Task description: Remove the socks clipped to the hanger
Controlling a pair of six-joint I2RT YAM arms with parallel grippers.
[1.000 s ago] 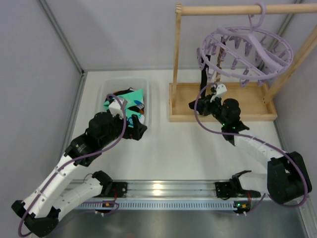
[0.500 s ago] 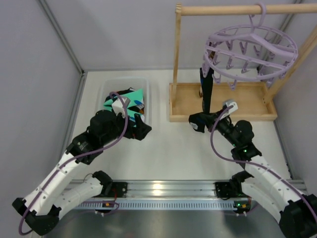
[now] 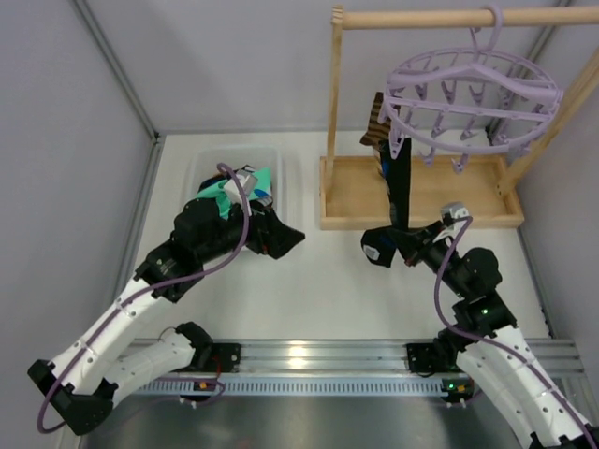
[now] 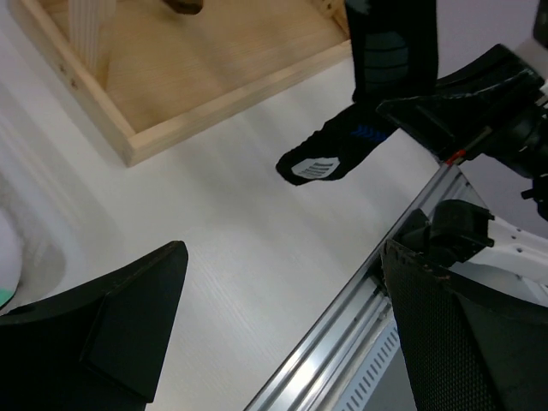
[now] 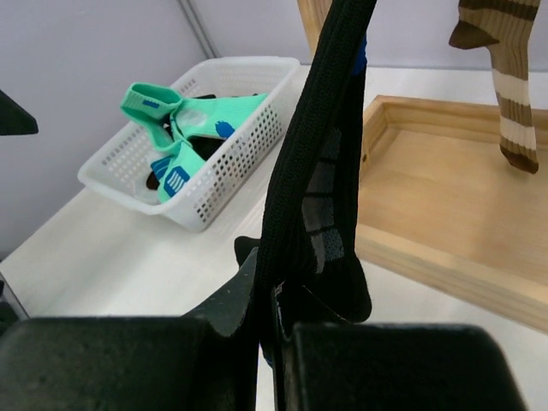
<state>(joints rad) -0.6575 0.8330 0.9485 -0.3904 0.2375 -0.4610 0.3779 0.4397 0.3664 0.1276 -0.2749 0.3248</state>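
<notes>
Top external view: right hand (image 3: 407,248) clamps the black sock (image 3: 401,187) hanging taut from the hanger (image 3: 426,60) at 1 o'clock, while left hand (image 3: 285,240) gapes wide, empty.

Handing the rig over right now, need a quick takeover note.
Left gripper: jaws open, empty, over the table beside the basket.
Right gripper: jaws shut on the black sock, stretched taut down from the hanger.
Done: teal socks lie in the basket.
To do: pull the black sock off the hanger, bin it, then the brown striped sock, which hangs clipped.
</notes>
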